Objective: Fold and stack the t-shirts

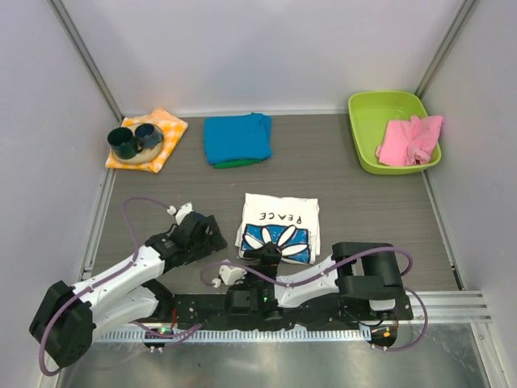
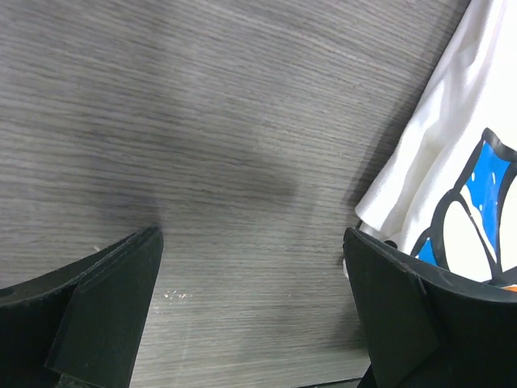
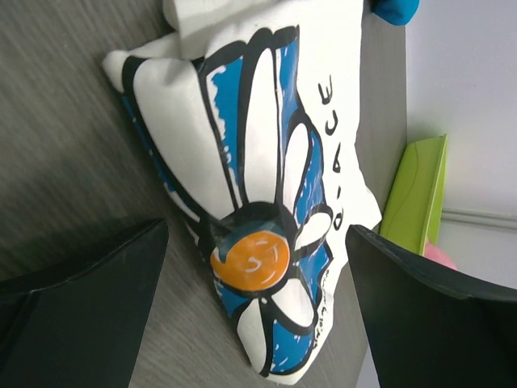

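We take the white tee (image 1: pixel 279 226) as our mark. It lies folded into a rough rectangle on the surface (image 1: pixel 363 210). Its "PEACE" lettering is at the far end and the blue daisy print, with its orange centre, is at the near end.

The right claw (image 1: pixel 271 250) hangs directly over the daisy end of the white tee. Its jaws are spread wide and there is nothing between them. From its wrist view we see the print lying loose between the two dark fingers (image 3: pixel 89 299), with no cloth pinched.

The left claw (image 2: pixel 254 267) sits just left of the white tee, over bare wood grain. It is also fully spread and has hold of nothing. One of its fingers is close beside the tee's left edge, but we cannot tell whether it touches the cloth.

Beyond the white tee and a little to its left, well apart from it, lies the turquoise tee (image 1: pixel 237 137). It is folded and rests on the green tee (image 1: pixel 238 163), which shows only as a strip along its near edge.

Farther left of the white tee, at the back, an orange-and-white checked cloth (image 1: pixel 166 133) carries two dark cups (image 1: pixel 133 139). Far to the right of the white tee, at the back, a green tub (image 1: pixel 380 121) holds a crumpled pink cloth (image 1: pixel 410 139).
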Action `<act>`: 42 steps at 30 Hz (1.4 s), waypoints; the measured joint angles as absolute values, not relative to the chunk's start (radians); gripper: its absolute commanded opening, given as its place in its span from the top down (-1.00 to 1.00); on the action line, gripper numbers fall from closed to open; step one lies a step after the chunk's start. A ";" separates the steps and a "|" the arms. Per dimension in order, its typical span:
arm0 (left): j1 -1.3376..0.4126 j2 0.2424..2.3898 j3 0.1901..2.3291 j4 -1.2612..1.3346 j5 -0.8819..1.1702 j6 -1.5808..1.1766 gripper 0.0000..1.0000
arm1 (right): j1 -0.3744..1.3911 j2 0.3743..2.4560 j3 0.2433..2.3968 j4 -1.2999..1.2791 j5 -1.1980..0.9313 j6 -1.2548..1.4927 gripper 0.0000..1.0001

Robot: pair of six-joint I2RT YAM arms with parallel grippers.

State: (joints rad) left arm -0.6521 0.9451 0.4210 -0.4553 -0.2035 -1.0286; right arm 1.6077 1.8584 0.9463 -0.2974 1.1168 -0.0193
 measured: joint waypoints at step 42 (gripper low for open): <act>-0.562 1.259 0.361 0.262 0.185 -1.098 -0.99 | 1.476 1.652 0.960 -0.335 0.966 0.030 0.99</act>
State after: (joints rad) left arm -0.5621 1.2591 0.3607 0.2623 0.1852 -1.0985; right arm 1.4757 1.6524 0.9604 -0.3351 0.9665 0.0296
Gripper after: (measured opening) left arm 0.996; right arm 0.080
